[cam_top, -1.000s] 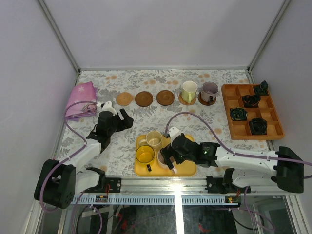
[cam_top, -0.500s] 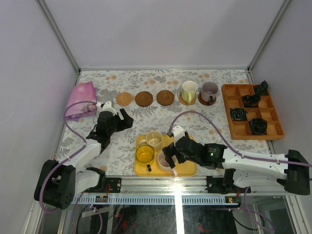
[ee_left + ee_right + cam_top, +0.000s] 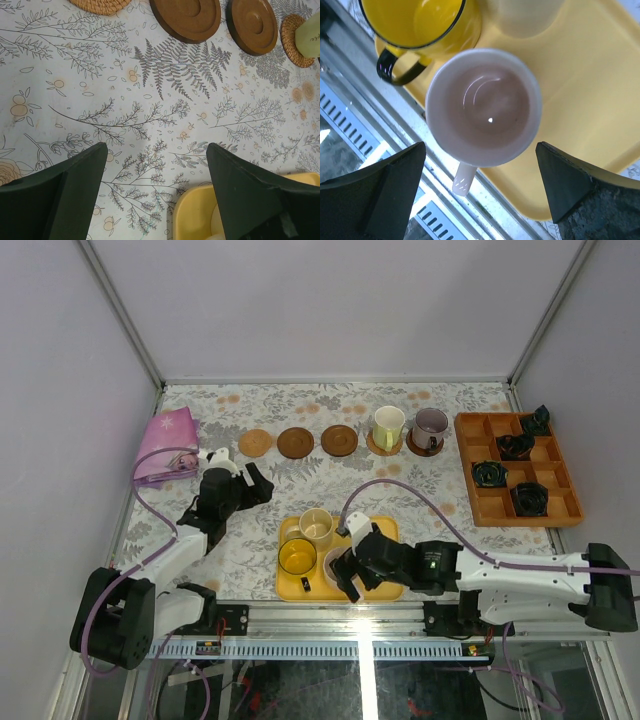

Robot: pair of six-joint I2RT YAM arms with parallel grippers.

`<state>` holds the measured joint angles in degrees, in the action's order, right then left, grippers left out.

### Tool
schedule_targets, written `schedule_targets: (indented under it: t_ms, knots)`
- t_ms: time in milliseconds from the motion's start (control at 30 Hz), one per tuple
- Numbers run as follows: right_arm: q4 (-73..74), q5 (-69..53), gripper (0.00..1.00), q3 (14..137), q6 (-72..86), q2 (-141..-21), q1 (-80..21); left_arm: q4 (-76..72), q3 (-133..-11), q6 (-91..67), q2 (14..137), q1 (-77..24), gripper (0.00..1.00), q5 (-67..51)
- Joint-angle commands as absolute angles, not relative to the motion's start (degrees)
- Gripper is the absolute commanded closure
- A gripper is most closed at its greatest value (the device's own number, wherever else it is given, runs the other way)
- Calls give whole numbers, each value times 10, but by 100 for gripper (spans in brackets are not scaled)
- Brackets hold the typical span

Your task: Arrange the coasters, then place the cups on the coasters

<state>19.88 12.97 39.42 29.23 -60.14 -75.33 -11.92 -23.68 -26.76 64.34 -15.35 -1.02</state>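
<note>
No legible text, brand, number or sign in any of the three views. Only candidate was a few small dark script letters on the side of the pale green cup (image 3: 311, 35), right at the edge of the left wrist view. They were cropped and too small to read. From the top view that cup, near the counter's far edge, was too small to resolve any print.

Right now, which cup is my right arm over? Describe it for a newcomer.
The yellow tray at the near edge of the table holds three cups. Yours sits in its near row, right of the yellow cup. It is the only pink cup; the cream cup stands behind.
</note>
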Motion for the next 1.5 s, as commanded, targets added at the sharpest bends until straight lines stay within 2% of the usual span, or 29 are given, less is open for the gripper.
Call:
schedule_targets:
  t_ms: [0,400,500,700,867,900,967,1000,1033,1233,1467]
  knots:
    - [210,130,1,410,312,-618,-782,-137,-243,-269,645,-156,20,-3]
    - [235,166,0,403,352,-677,-788,-140,-242,-270,647,-156,20,-4]
    - [231,167,7,406,355,-698,-788,-141,-241,-271,647,-156,20,-5]
    - [222,167,32,406,364,-715,-788,-143,-239,-272,648,-156,20,-8]
    - [225,167,46,406,369,-711,-789,-146,-237,-272,650,-155,20,-10]
    - [228,166,52,406,370,-711,-789,-147,-237,-272,650,-156,20,-10]
    - [230,167,90,406,371,-711,-790,-148,-236,-273,650,-156,20,-11]
    - [231,167,97,406,372,-711,-791,-148,-236,-273,650,-156,20,-11]
    - [232,168,99,406,373,-711,-791,-149,-235,-273,652,-156,20,-11]
    - [250,187,100,414,381,-705,-796,-149,-235,-274,653,-156,20,-11]
    - [342,312,100,458,445,-638,-802,-146,-237,-274,651,-156,20,-13]
